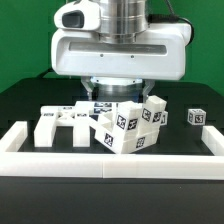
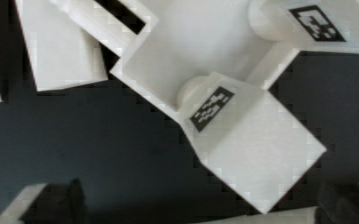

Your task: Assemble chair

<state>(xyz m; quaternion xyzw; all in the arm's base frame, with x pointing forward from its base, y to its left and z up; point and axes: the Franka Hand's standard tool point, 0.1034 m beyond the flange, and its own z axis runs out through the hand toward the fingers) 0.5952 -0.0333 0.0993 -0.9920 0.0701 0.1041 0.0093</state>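
A chunky cluster of white chair parts [image 1: 125, 125] bearing black-and-white square tags sits tilted near the middle of the black desk [image 1: 20, 110], just behind the long white border rail [image 1: 110, 160]. A flat slotted slab [image 1: 58, 122] lies just beside it toward the exterior view's left — a small tagged block [image 1: 197, 117] rests apart toward the right. The end effector [image 2: 197, 205] hangs directly above the cluster, its fingers [image 2: 43, 205] spread wide — gripping nothing.
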